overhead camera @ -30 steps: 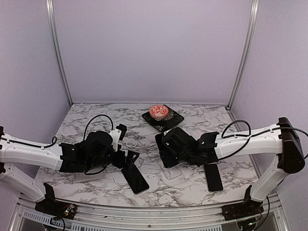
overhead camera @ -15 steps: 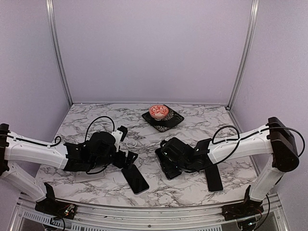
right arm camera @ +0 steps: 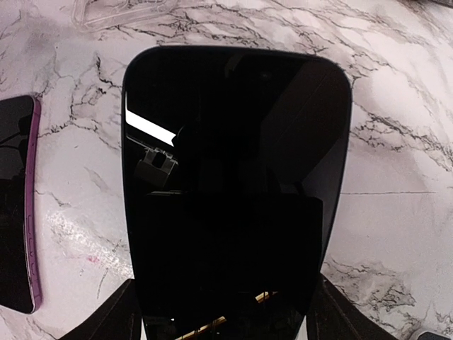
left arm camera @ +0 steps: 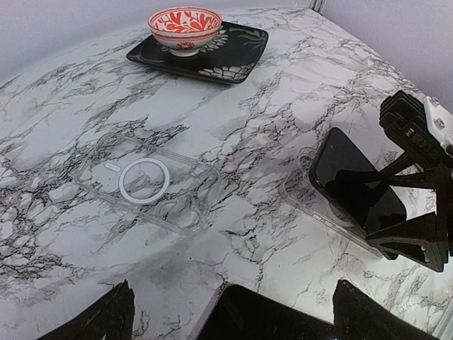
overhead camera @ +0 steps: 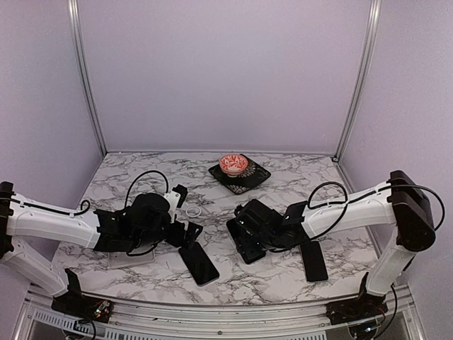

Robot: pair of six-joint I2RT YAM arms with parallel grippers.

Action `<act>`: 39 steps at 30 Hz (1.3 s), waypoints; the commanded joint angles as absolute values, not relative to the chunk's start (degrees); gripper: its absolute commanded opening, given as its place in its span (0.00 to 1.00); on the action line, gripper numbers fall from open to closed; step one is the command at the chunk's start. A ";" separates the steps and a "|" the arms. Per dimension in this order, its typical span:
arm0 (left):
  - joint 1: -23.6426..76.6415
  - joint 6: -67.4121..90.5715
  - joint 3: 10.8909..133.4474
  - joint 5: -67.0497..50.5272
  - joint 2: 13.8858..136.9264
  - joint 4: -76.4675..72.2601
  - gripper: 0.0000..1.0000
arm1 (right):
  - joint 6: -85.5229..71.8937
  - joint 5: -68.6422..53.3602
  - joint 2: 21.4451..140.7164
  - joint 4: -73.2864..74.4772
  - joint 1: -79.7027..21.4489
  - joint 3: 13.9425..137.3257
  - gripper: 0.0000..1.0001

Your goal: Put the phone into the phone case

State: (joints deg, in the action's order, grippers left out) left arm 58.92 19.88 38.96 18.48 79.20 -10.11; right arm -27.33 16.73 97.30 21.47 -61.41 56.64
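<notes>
My right gripper (right arm camera: pixel 223 312) is shut on a black phone (right arm camera: pixel 226 177), its fingers on the two long edges. In the left wrist view this phone (left arm camera: pixel 354 184) tilts down onto a clear phone case (left arm camera: pixel 304 195) lying on the marble. A second clear case (left arm camera: pixel 141 184) with a white ring lies to the left. My left gripper (left arm camera: pixel 241 312) is open, hovering low over the end of a purple-edged phone (left arm camera: pixel 276 319) that lies flat. From above, the right gripper (overhead camera: pixel 244 237) sits mid-table and the left gripper (overhead camera: pixel 185 232) beside it.
A third dark phone (overhead camera: pixel 313 261) lies at the near right. A red patterned bowl (overhead camera: pixel 233 164) stands on a black plate (overhead camera: pixel 251 179) at the back. The purple-edged phone (overhead camera: pixel 198 263) lies near the front edge, close to the right gripper's left side.
The right gripper has moved down with the black phone, bringing it onto the clear case. The left arm has shifted slightly and stays open.
</notes>
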 commanded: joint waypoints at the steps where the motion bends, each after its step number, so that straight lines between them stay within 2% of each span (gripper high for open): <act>1: 58.62 18.94 40.60 17.83 79.48 -10.53 0.99 | -26.62 17.01 94.45 20.22 -59.89 60.09 0.42; 8: 58.54 18.42 40.60 19.32 78.25 -10.63 0.99 | -27.60 15.57 94.74 13.94 -58.14 56.09 0.41; 18: 58.54 18.79 40.28 19.13 79.39 -9.62 0.99 | -28.07 13.52 94.86 16.01 -57.90 52.95 0.40; 32: 58.54 18.99 40.38 18.55 80.52 -9.71 0.99 | -30.70 14.64 95.52 19.13 -59.97 58.31 0.39; 39: 58.53 18.82 40.30 18.59 80.35 -9.40 0.99 | -31.16 15.98 95.34 18.49 -60.50 56.38 0.39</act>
